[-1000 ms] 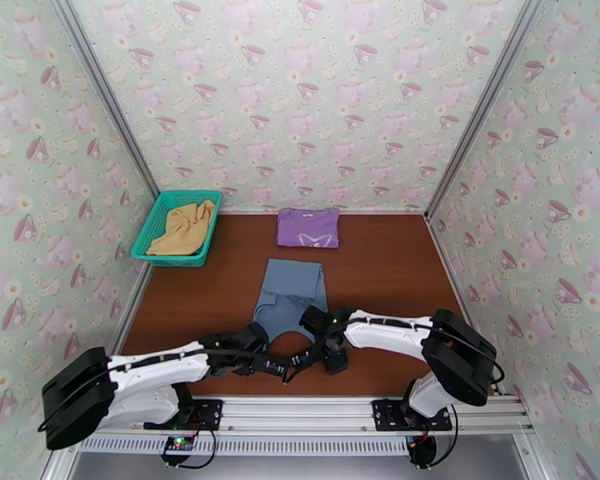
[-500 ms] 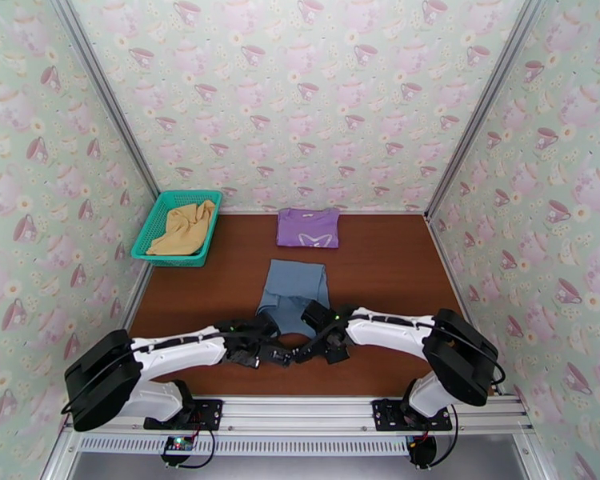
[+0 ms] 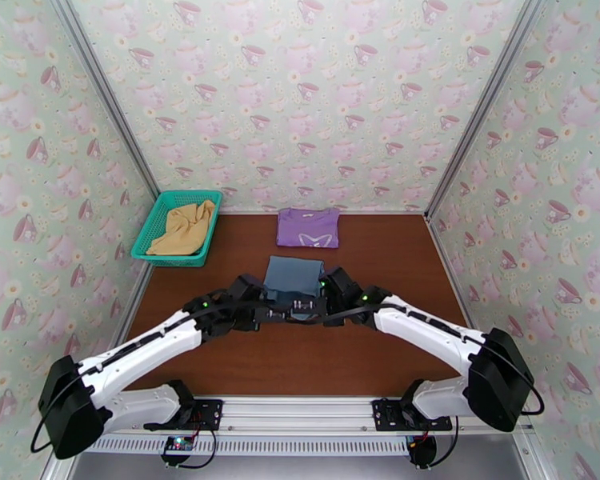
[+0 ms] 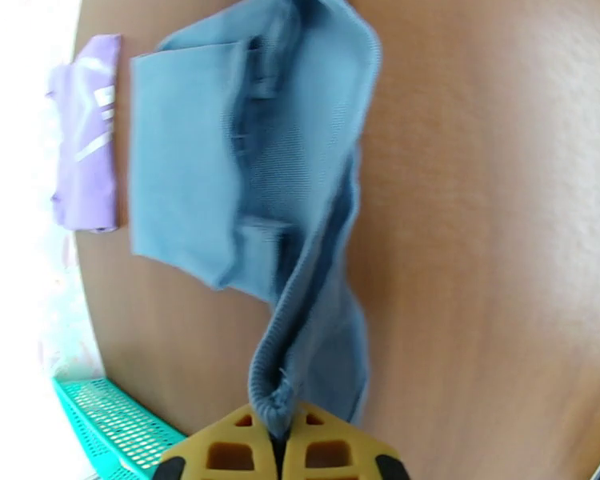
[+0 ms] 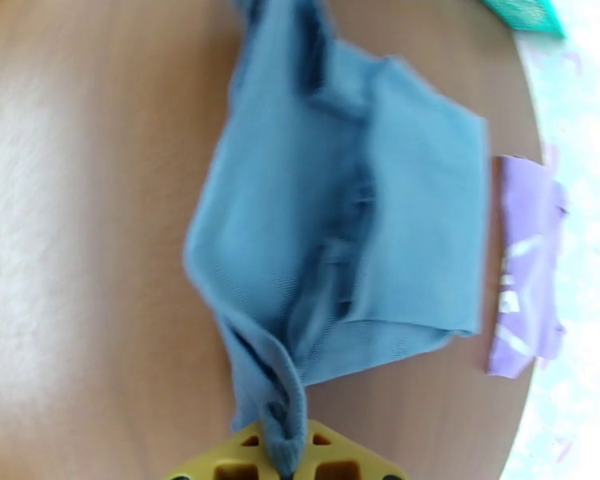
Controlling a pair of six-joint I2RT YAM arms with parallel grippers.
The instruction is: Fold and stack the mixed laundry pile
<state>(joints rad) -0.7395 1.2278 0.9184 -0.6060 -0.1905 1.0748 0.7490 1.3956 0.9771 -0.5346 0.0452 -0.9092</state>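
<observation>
The grey-blue piece (image 3: 294,275) lies in the middle of the brown surface (image 3: 388,266), part folded, its far half flat and its near edge lifted. My left pincer (image 3: 290,304) is clamped on that near hem; in the left wrist view the yellow fingers (image 4: 234,451) of my left pincer (image 4: 278,430) press together on a rolled bunch of the blue cloth (image 4: 220,178). My right pincer (image 3: 310,302) is just beside it, also closed on the hem, and in the right wrist view my right pincer (image 5: 288,451) has the fabric (image 5: 340,234) pinched between its tips.

Beyond it, near the back wall, the purple T-shirt (image 3: 308,227) lies folded flat, pale print upward, apart from the blue piece. At the back left stands the teal basket (image 3: 190,194), with the mustard-yellow piece (image 3: 184,227) heaped inside it.
</observation>
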